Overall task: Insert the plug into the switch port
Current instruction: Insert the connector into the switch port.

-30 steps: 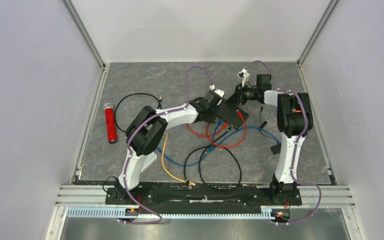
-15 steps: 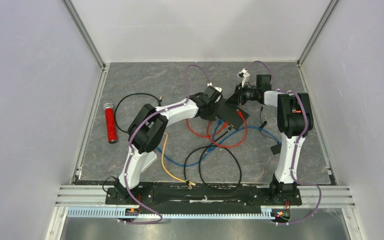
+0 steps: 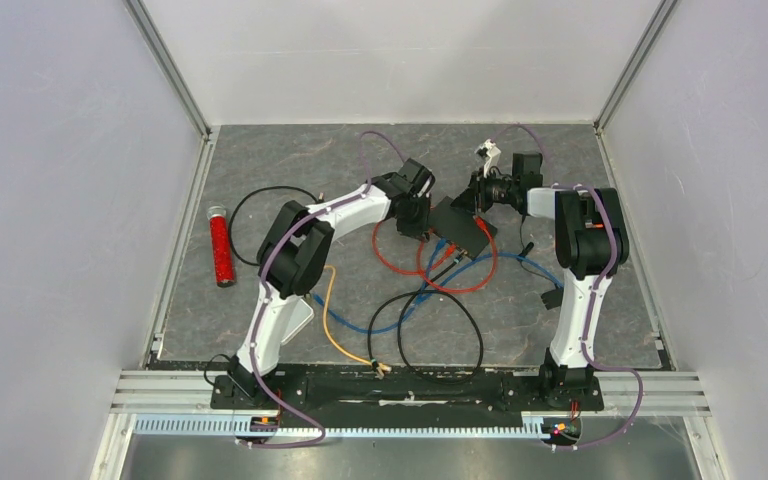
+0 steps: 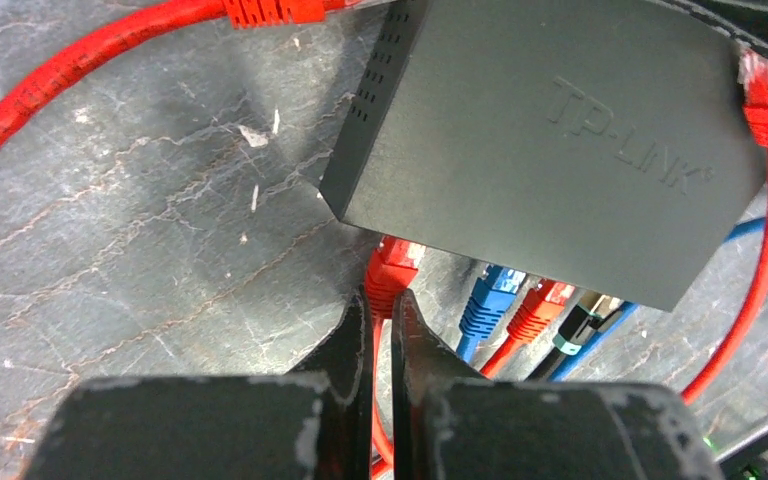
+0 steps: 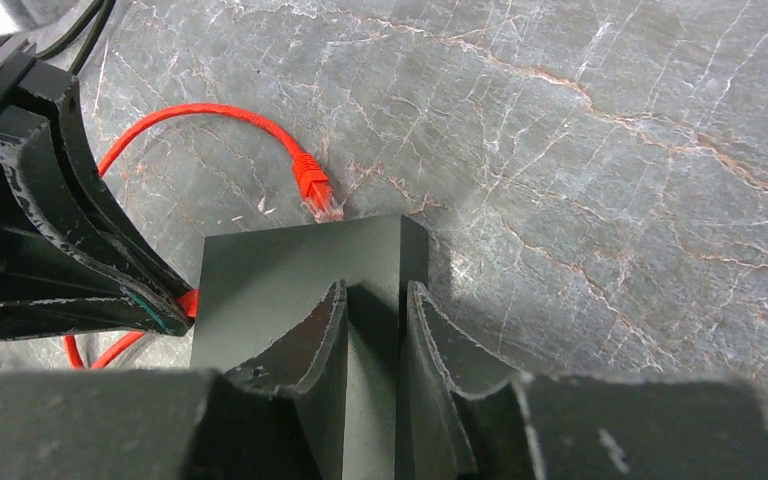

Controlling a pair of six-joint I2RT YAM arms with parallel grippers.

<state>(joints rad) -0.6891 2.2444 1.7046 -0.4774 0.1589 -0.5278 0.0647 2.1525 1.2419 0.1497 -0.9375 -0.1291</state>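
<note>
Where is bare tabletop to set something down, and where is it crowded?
Bare: the strip of table beyond both arms, and the near right corner. Crowded: cables tangle before the switch, where the left gripper holds the plug; a red tube lies left.

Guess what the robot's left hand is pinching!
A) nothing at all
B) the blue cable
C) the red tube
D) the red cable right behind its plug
D: in the left wrist view, the left gripper is closed on the red cable just behind its red plug, which points into the front of the switch.
</note>
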